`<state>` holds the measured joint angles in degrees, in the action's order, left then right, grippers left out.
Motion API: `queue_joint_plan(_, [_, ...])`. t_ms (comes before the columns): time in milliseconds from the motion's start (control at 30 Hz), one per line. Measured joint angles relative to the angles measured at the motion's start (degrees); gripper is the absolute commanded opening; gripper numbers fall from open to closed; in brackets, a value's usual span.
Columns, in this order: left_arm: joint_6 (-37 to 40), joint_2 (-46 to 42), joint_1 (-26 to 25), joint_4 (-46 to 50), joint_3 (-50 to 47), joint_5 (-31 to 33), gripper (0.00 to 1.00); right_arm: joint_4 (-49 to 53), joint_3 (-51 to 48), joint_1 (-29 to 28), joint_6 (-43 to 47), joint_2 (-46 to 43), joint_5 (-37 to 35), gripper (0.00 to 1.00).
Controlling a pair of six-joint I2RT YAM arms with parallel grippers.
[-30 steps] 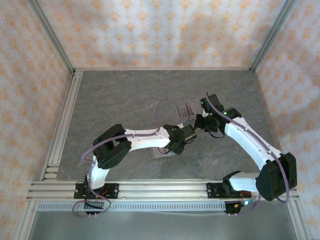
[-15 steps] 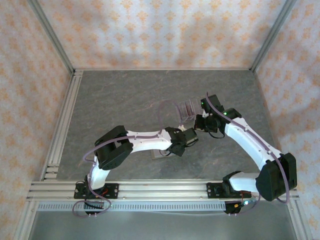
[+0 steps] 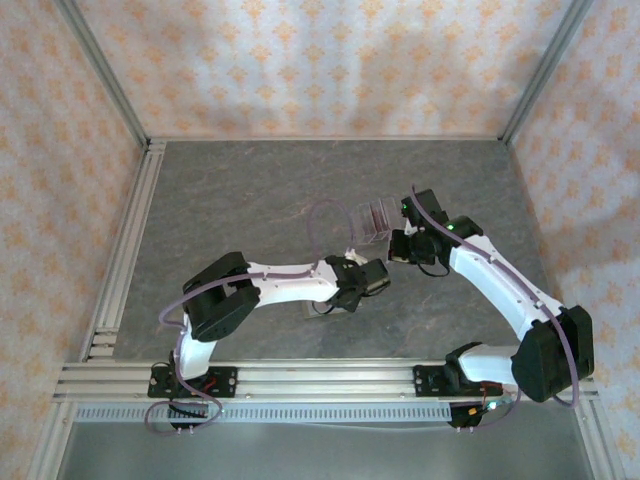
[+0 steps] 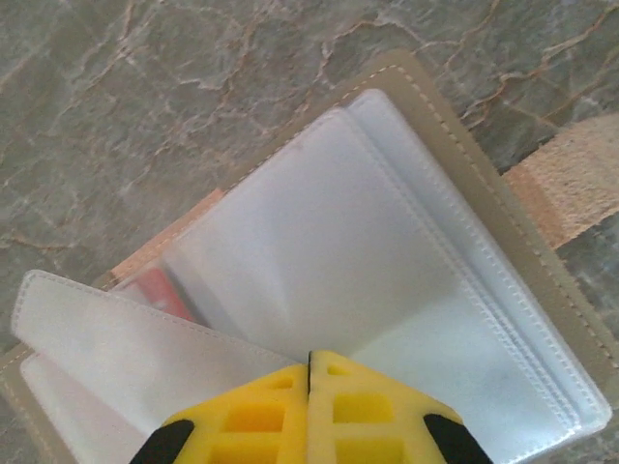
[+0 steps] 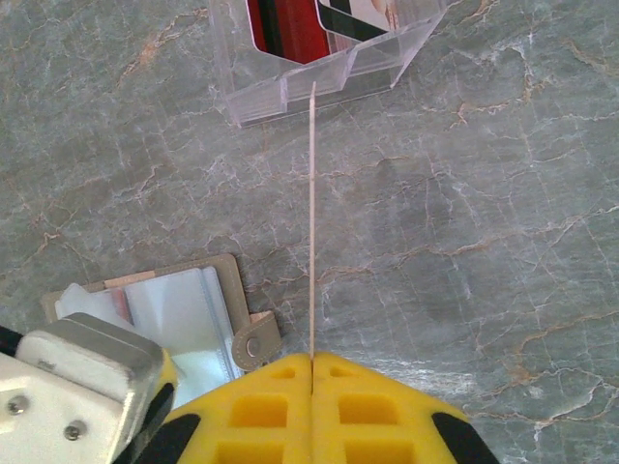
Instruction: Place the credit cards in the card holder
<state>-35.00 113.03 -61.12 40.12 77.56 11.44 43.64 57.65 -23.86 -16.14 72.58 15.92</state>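
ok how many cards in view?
4 at least: card edge-on in right gripper, red card in wallet, red one and black-striped one in stand; more may be hidden.

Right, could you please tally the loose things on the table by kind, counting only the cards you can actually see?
Card holder: 1
Clear slotted stand: 1
Credit cards: 4 seen (1 in the right end effector, 1 red one tucked in the holder, 2 in the stand, whose top is cropped)
Total: 6
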Motion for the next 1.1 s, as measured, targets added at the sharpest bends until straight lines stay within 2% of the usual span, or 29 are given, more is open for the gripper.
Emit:
queue_joint_plan(400, [-4.3,-10.1,0.0,-1.0,-7.7,1.4,0.0,-0.2,1.1,-9.1,0.9,4.8,-2.6,0.0])
queue_joint_plan(667, [-6.2,-11.0,0.0,-2.3,-11.1,1.7,0.0,-3.7,2.1,-13.7,-0.6,9.9,-0.3,0.0])
queue_joint_plan(933, [-9.0,-13.6,0.0,-2.7,-16.5,2.6,0.0,-7.8,2.5,-15.5,-2.3,14.0,3.7,0.0])
queue_joint_plan(1100, [-9.8,-15.9,0.3,-3.6,-17.7,2.8,0.0,-8.5,2.7,-16.2,-2.5,15.6,3.6,0.0])
